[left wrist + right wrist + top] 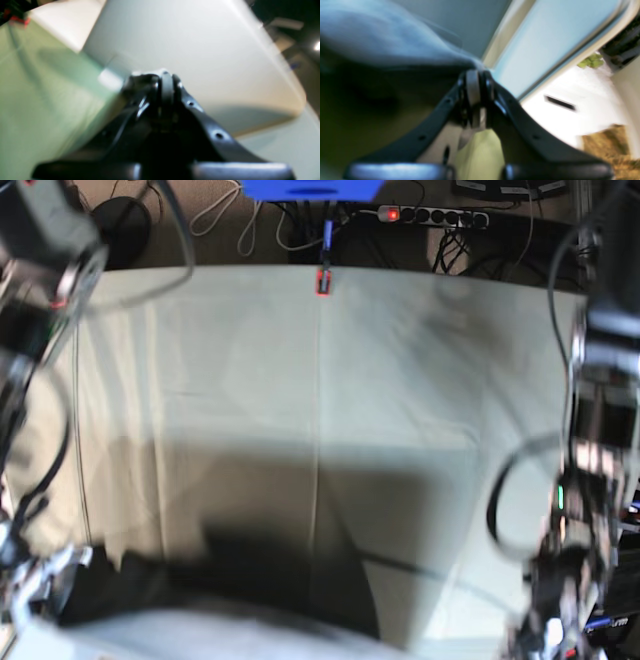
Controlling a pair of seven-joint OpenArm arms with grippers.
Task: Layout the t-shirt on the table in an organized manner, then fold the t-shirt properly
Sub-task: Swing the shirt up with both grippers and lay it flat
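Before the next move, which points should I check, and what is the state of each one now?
1. Right gripper shut on the t-shirt: ok, grey cloth runs into the closed tips.
2. Left gripper shut: ok; holding cloth: cannot tell.
3. T-shirt laid flat on the table: not ok, it is bunched at the near edge in the base view.
4. Collar and sleeves found: cannot tell, blurred.
5. Clip at the table's far edge in place: ok.

Beyond the far edge lies a brown floor (200, 250) strewn with cables (225, 220). A power strip (430, 216) with a lit red switch sits at far right, a blue box (312, 188) at far centre.
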